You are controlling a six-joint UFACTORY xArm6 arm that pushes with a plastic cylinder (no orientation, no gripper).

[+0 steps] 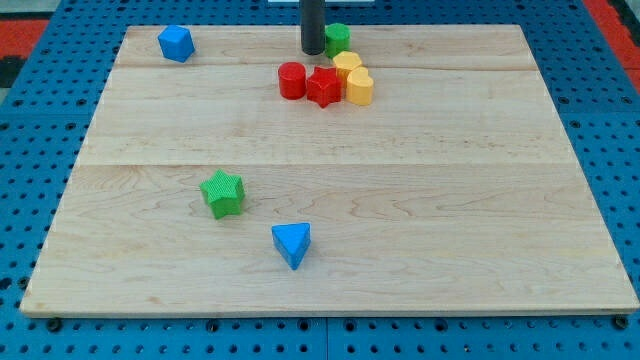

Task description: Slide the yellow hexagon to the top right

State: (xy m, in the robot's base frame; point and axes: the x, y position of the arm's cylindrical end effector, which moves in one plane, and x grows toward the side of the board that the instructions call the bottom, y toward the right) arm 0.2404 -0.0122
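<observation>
The yellow hexagon (347, 65) sits near the view's top middle, in a tight cluster. A yellow heart-like block (360, 88) touches it just below on the right. A red star (323, 86) and a red cylinder (292, 80) lie to its left. A green block (337, 39), its shape unclear, sits just above the hexagon. My tip (312, 52) is down on the board just left of the green block and up-left of the yellow hexagon, with a small gap to the hexagon.
A blue block (176, 43) sits at the top left. A green star (222, 193) and a blue triangle (292, 243) lie lower left of centre. The wooden board (480, 200) rests on a blue pegboard.
</observation>
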